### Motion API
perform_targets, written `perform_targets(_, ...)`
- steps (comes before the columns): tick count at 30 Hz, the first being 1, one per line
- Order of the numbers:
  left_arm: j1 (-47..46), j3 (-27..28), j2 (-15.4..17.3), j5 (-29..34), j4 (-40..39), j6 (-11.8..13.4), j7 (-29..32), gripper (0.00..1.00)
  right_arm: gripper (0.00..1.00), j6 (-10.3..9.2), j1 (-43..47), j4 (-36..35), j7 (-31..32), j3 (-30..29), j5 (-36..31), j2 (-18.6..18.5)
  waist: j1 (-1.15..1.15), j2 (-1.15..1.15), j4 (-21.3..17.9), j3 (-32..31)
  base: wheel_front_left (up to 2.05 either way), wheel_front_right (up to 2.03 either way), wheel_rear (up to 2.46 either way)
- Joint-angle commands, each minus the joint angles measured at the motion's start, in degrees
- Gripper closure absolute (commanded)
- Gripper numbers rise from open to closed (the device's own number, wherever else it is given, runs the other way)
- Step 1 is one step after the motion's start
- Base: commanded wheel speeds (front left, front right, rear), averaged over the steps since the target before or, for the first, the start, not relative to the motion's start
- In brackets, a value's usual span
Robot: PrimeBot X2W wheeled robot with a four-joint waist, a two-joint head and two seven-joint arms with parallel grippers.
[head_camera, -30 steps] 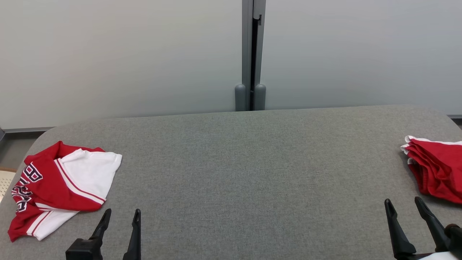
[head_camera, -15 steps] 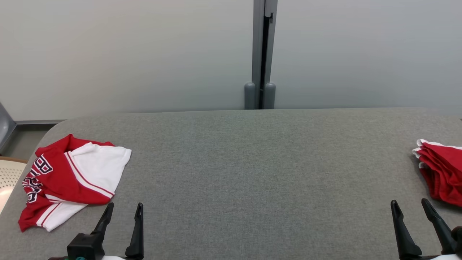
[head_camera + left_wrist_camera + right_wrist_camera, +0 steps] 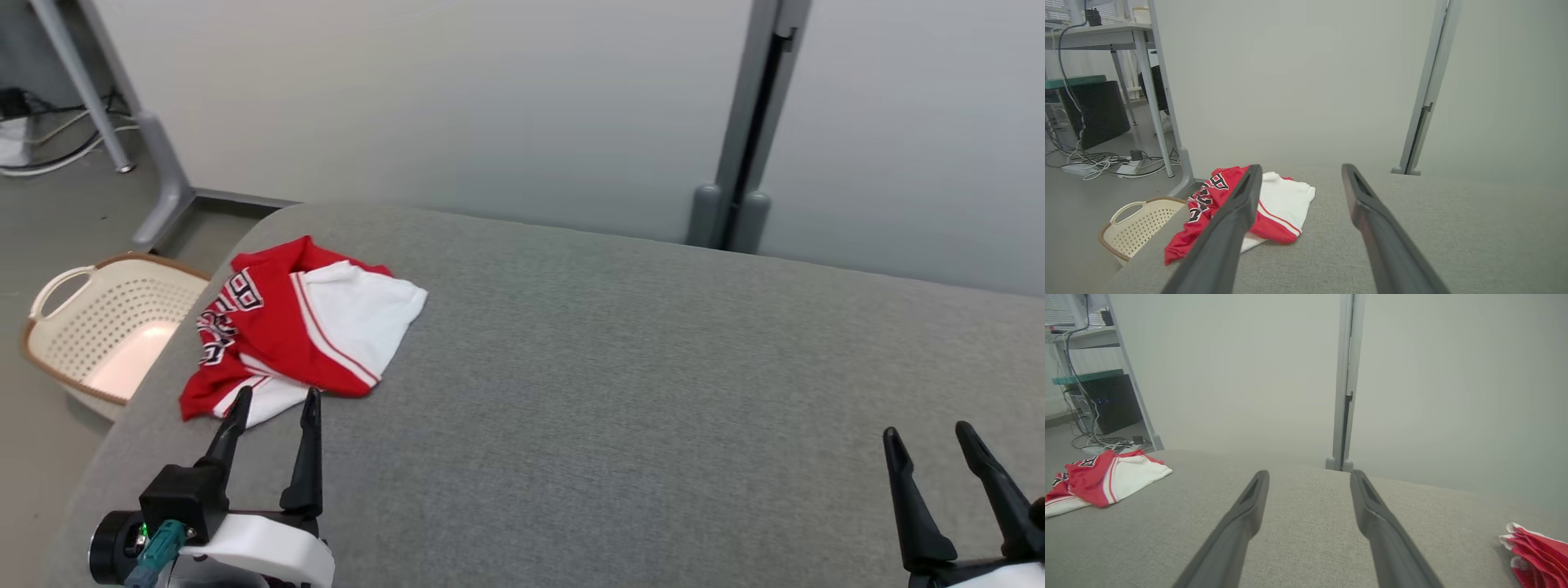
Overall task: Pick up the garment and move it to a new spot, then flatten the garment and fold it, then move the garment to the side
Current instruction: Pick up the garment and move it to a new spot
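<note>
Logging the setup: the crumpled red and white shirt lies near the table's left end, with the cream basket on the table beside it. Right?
Not quite: the head view shows the basket on the floor, off the table's left end. The crumpled red and white shirt does lie near that end.

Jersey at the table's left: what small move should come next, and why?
Probably ease the left claw forward and down onto the jersey: its jaws stand open and empty, tips near the crumpled cloth's near edge. The right claw, also open, hangs far off across the table.
</note>
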Motion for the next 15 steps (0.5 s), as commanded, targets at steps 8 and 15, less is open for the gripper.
perform_targets(8, -1.9, 0.6, 0.9, -0.3, 1.3, -0.7, -1.1, 0.0, 0.0, 0.0, -0.8, -1.1, 0.5, 1.3, -0.7, 0.3, 0.0, 0.0, 9.5, 1.0, 0.0, 0.0, 0.0)
perform_targets(15, -1.8, 0.6, 1.2, -0.5, 1.5, -0.7, -1.4, 0.0, 0.0, 0.0, -1.3, -1.2, 0.4, 1.3, -0.7, 0.6, 0.0, 0.0, 11.0, 1.0, 0.0, 0.0, 0.0)
